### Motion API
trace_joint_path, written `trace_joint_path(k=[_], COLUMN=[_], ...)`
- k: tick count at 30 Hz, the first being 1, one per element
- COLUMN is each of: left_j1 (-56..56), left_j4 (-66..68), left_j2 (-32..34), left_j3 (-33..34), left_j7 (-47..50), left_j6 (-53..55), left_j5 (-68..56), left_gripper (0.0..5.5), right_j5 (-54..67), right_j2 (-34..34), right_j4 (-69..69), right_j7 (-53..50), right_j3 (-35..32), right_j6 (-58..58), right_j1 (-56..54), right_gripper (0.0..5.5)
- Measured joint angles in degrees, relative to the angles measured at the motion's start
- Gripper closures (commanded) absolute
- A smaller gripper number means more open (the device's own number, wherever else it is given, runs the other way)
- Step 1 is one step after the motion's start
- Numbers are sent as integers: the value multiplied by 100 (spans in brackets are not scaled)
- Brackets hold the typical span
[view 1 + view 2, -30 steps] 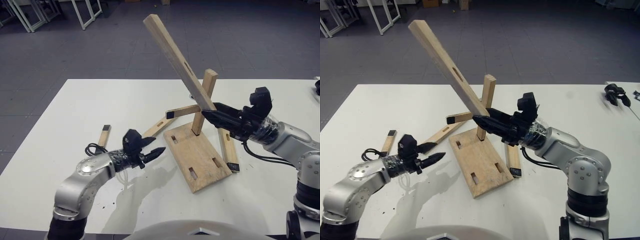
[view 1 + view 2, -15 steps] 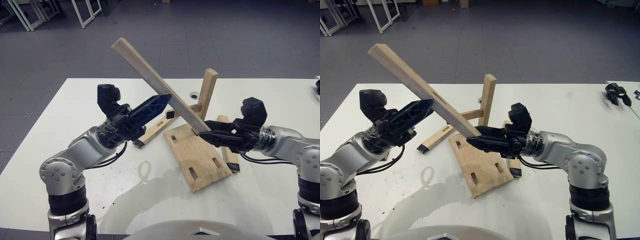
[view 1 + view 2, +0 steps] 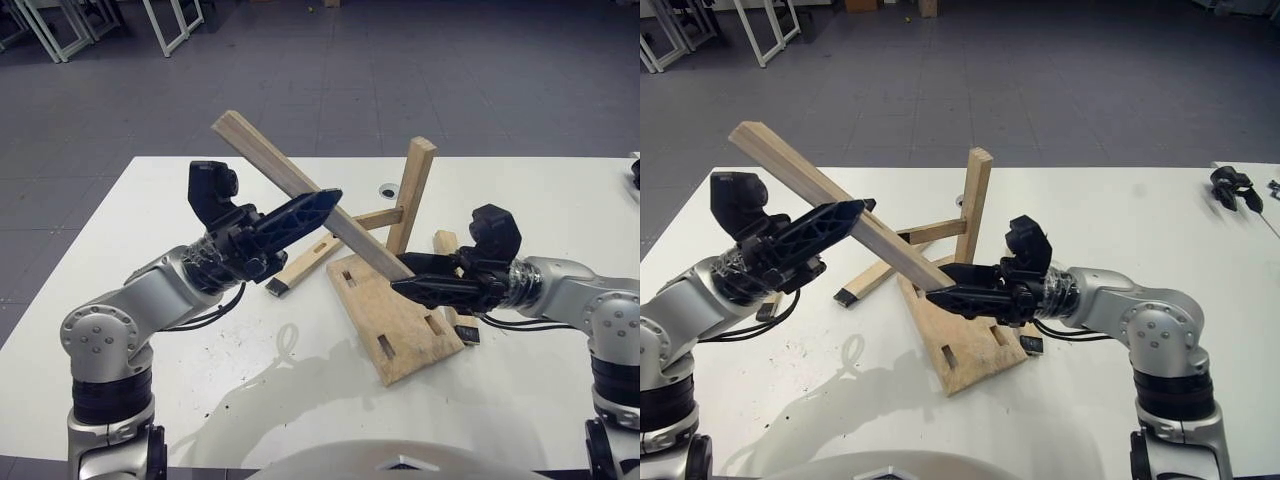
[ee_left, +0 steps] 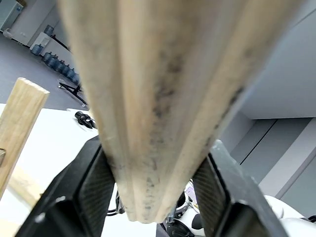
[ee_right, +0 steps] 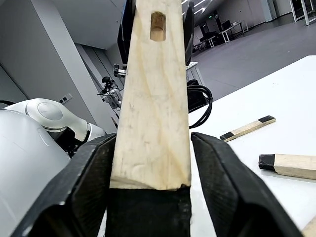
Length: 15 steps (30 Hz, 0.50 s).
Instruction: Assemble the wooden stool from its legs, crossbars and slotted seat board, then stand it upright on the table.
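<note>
Left gripper (image 3: 328,200) rose and now clamps the tilted leg (image 3: 270,155) mid-length, while my right gripper (image 3: 402,284) is letting go of its lower end over the seat board (image 3: 405,325). I judge only the upright leg (image 3: 412,190) is seated, and most assembly remains.

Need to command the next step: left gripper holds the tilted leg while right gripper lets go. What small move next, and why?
Probably tip the leg upright over an empty slot: left gripper holds it slanted while right gripper lets go, lower end above the seat board.
</note>
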Motion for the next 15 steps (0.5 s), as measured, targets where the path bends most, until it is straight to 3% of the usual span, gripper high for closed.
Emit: trace_joint_path(k=[2,6,10,15], left_j1=[47,271,269,-275], left_j4=[57,342,702,1687], left_j2=[63,519,659,325], left_j3=[55,428,-435,-1425], left_j7=[-76,-812,-1725,-2478], left_j6=[-42,-220,-759,-1636], left_j5=[187,1437,3595,5515], left_gripper=[344,344,344,344], right_j5=[-310,-2047,-3432,-4853], right_j2=[-150,-1043,-1309,-1053], right_j4=[-29,120,299,443], right_j7=[97,647,741,215], right_j3=[165,873,1567,2266], right_j6=[-68,-740,-1478,-2234], right_j1=[0,493,541,516], right_gripper=[212,212,212,212])
